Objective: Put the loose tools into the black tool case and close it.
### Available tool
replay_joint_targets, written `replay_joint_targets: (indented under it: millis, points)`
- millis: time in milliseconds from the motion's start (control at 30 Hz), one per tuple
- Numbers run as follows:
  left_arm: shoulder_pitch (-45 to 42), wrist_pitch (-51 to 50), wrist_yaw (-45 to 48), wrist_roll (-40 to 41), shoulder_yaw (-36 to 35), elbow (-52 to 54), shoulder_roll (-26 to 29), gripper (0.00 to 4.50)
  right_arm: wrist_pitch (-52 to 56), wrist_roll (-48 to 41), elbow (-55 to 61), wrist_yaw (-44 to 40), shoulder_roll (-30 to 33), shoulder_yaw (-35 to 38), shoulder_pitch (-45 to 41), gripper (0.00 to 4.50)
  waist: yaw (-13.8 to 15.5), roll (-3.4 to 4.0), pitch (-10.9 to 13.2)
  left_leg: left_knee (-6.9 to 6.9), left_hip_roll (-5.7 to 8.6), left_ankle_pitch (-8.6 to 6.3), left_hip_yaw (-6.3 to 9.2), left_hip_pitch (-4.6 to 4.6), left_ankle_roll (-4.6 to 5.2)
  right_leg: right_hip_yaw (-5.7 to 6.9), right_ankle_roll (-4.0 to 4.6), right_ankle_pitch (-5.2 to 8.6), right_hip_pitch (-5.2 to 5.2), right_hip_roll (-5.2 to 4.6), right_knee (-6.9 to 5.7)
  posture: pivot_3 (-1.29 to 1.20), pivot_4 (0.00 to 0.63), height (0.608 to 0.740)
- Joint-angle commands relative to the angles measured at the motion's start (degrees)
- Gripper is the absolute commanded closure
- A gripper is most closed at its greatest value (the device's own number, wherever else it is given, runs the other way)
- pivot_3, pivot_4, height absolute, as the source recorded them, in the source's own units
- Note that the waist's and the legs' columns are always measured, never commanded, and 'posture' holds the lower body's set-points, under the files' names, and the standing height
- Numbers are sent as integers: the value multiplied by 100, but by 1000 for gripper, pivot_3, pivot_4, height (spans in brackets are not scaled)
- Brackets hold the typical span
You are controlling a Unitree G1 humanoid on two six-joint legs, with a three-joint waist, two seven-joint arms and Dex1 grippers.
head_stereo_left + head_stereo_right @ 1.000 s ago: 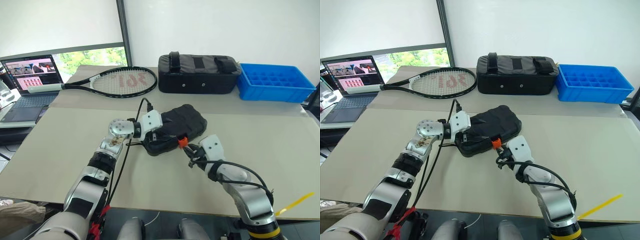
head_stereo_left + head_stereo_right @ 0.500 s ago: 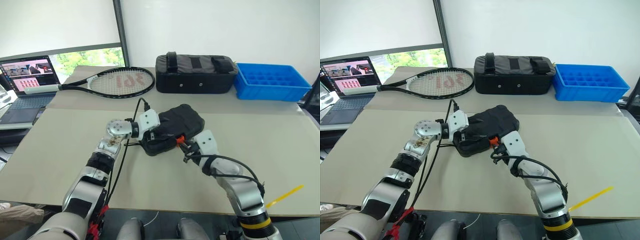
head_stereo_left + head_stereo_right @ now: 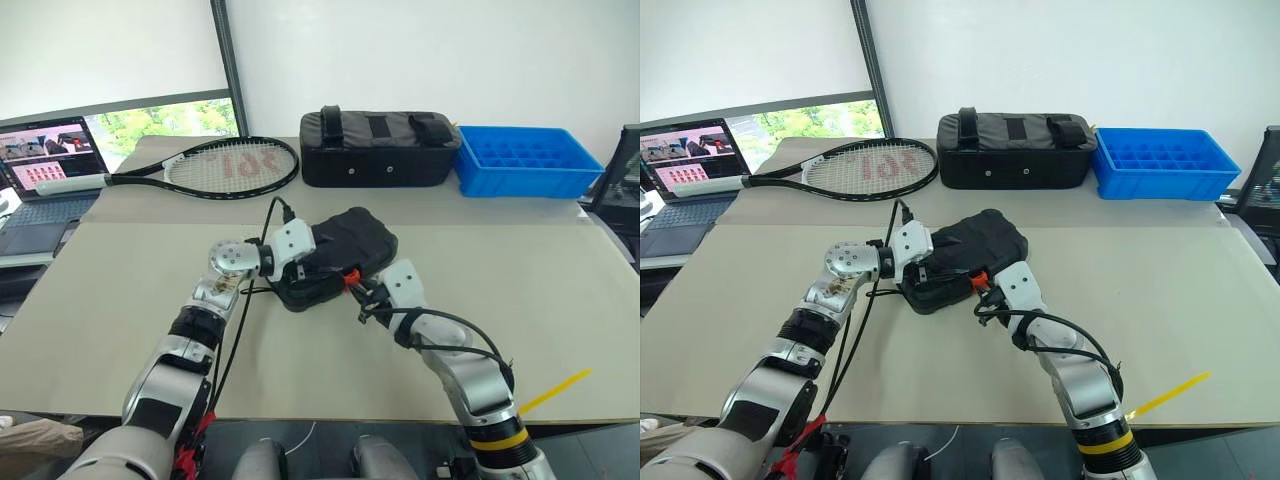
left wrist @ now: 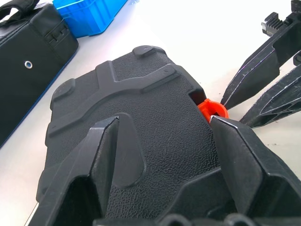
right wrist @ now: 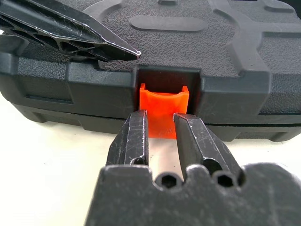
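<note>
The black tool case (image 3: 352, 234) lies with its lid down in the middle of the table. My left gripper (image 3: 318, 263) rests on top of the lid, open, with its fingers (image 4: 106, 150) spread flat on the textured surface. The orange latch (image 5: 162, 106) sits in a notch in the case's front edge. My right gripper (image 5: 161, 120) points at it from the near side. Its fingertips (image 5: 138, 122) touch the latch's lower part with a narrow gap between them and nothing held. The loose tools are out of view.
Along the table's far side lie a tennis racket (image 3: 225, 165), a black fabric bag (image 3: 375, 148) with straps and a blue tray (image 3: 528, 160). A laptop (image 3: 45, 180) stands at the far left. A yellow strip (image 3: 552, 390) sticks out at the near right edge.
My right gripper has edged forward until its tips reach the orange latch. The left gripper stays on the lid. The whole picture has shifted because the camera turned.
</note>
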State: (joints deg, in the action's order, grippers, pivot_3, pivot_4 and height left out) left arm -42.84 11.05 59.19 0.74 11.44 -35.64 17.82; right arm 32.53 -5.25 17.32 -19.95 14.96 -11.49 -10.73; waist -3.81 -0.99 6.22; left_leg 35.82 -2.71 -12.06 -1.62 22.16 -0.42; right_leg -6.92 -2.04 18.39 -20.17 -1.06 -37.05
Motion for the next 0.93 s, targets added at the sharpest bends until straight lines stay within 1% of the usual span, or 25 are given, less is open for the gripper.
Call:
replay_joint_targets:
  millis: [33, 167, 267, 300, 333, 367, 400, 433, 500, 533, 567, 600, 733, 867, 933]
  points:
    - [320, -392, 84, 134, -34, 90, 82, 1203, -152, -191, 238, -185, 71, 229, -31, 3369, -9, 2, 0, 0, -1, 0, 0, 1, 0, -1, 0, 0, -1, 0, 0, 0, 150, 708]
    - [655, -1131, 64, 896, -685, 1094, 395, 1203, -500, -676, 515, -891, 602, 831, 291, 3369, 0, 9, 7, -6, -1, 0, 1, 15, 0, -1, 0, 0, -11, 0, 3, 0, 150, 708]
    - [1080, -1775, -57, 1259, -1060, 1844, 765, 1203, -838, -1023, 474, -1507, 1113, 1298, 575, 3369, -11, 8, 14, -31, -2, -1, 0, 21, 1, -1, 1, 0, -16, 0, 26, 0, 150, 708]
    - [1256, -1956, -59, 1360, -1167, 2073, 904, 1203, -937, -1149, 425, -1718, 1264, 1454, 673, 2860, -7, 8, 17, -49, -2, -1, 1, 19, 0, -2, 1, 0, -18, -1, 33, 0, 150, 708]
    - [1484, -2128, -72, 1456, -1316, 2306, 1078, 1203, -1043, -1257, 304, -1947, 1444, 1645, 754, 2717, 1, 6, 19, -58, -2, -1, 0, 19, 1, -2, 2, 0, -21, -1, 35, 0, 150, 708]
    - [1703, -2273, -95, 1534, -1447, 2529, 1216, 1203, -1135, -1374, 174, -2156, 1589, 1822, 824, 2256, 6, 3, 22, -66, -2, -1, 2, 19, 0, 1, 5, -1, -22, -1, 35, 0, 150, 708]
    - [1930, -2398, -109, 1626, -1572, 2734, 1345, 1203, -1266, -1443, 0, -2333, 1721, 1979, 870, 1993, 15, 4, 24, -73, -5, -1, 3, 17, 1, 4, 18, -7, -23, -1, 35, 0, 150, 708]
    - [2138, -2501, -143, 1704, -1681, 2911, 1450, 953, -1415, -1502, -182, -2496, 1831, 2105, 901, 1559, 26, 3, 25, -83, -5, -1, 3, 15, 0, 4, 26, -10, -23, -2, 38, 0, 150, 708]
    - [2548, -2685, -230, 1844, -1895, 3222, 1621, 412, -1745, -1634, -601, -2892, 2025, 2330, 943, 867, 43, 4, 33, -87, -5, -1, 2, 12, 0, 6, 33, -7, -22, -7, 42, 0, 150, 708]
    - [2775, -2744, -257, 1890, -2001, 3361, 1708, 30, -1955, -1690, -862, -3139, 2129, 2441, 961, 525, 66, 2, 38, -87, -6, -1, 2, 11, 0, 6, 35, -6, -21, -12, 41, 0, 150, 708]
    - [2971, -2790, -298, 1921, -2086, 3497, 1756, 0, -2121, -1715, -1077, -3354, 2218, 2521, 979, 204, 80, 3, 44, -86, -5, 0, 2, 12, 0, 8, 35, -5, -22, -14, 41, 0, 150, 708]
    - [3184, -2811, -373, 1934, -2175, 3633, 1796, 0, -2288, -1725, -1324, -3567, 2328, 2577, 992, 17, 98, 2, 48, -86, -5, 0, -1, 9, 0, 5, 36, -5, -18, -18, 43, 0, 150, 708]
    - [3898, -2956, -709, 1921, -2389, 3970, 1770, 0, -2887, -1650, -2277, -4122, 2663, 2654, 878, 17, 138, 5, 56, -84, -2, 0, -10, 1, 0, 2, 38, -5, -11, -35, 49, 0, 150, 708]
    - [4341, -2783, -900, 1728, -2331, 4084, 1766, 0, -3249, -1748, -2899, -4428, 2712, 2706, 621, 17, 151, 7, 60, -84, -3, 0, -13, 2, 0, 4, 41, -7, -9, -37, 50, 0, 150, 708]
    - [4466, -2827, -965, 1770, -2336, 4216, 1745, 0, -3361, -1755, -3135, -4549, 2728, 2723, 528, 17, 148, 7, 61, -85, -3, 0, -15, 1, 0, 2, 43, -7, -9, -37, 50, 0, 150, 708]
